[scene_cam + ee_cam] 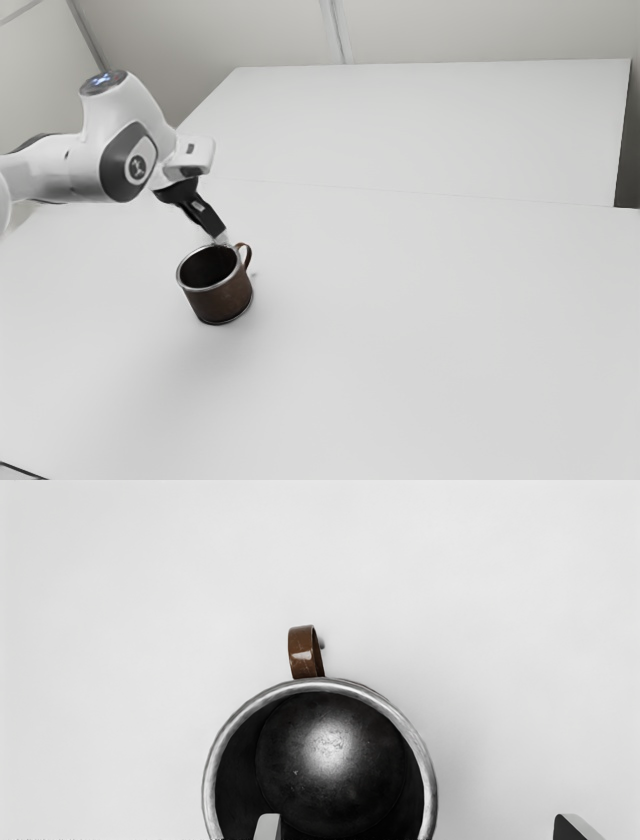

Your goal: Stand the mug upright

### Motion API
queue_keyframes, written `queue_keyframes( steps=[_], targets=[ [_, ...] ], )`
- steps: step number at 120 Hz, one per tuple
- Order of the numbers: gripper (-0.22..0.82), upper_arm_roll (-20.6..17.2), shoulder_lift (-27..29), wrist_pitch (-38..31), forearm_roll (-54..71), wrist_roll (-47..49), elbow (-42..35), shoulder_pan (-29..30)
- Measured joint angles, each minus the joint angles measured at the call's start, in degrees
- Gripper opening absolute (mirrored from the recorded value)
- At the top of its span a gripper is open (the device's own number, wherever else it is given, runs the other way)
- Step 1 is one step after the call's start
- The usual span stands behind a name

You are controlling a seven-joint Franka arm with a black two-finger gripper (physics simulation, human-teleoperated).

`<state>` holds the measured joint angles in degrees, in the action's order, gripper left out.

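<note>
mug: brown, dull side | rim: looks metal, shiny | inside: dark, glossy, scuffed | handle: glossy, scratched | table: looks smooth, matt

The mug stands on its base on the desk, in the exterior view's left half, its mouth up and its handle toward the exterior view's right and the far side. The arm comes in from the exterior view's left, its tool near the rim and handle. In the wrist view one fingertip lies over the mug's mouth, the other outside the rim, well apart from it.
</note>
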<state>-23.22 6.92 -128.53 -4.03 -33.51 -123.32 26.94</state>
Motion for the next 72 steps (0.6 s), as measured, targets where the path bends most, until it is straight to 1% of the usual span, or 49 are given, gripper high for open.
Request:
queue_keyframes(
  steps=[12,29,35,39,44,53,61,66,72],
  targets=[
    [0.6,-0.4,-0.58,6.1,0.45,3.07,6.35,-0.08],
    [0.6,-2.16,-0.7,14.18,0.72,8.48,13.52,-0.54],
    [0.6,-2.27,-0.76,16.38,0.62,10.28,15.06,-0.75],
    [0.6,-1.66,-0.92,17.77,0.56,11.4,16.28,-1.65],
    [0.6,0.44,-1.21,19.5,0.5,12.72,17.96,-4.32],
    [0.6,6.91,-2.35,22.6,0.44,14.87,21.25,-11.59],
    [0.6,12.03,-4.37,25.18,0.53,16.56,24.83,-16.81],
    [0.6,14.26,-5.83,26.85,0.63,17.53,27.33,-18.91],
    [0.6,15.93,-6.77,28.45,0.73,18.61,29.16,-20.27]
  ],
)
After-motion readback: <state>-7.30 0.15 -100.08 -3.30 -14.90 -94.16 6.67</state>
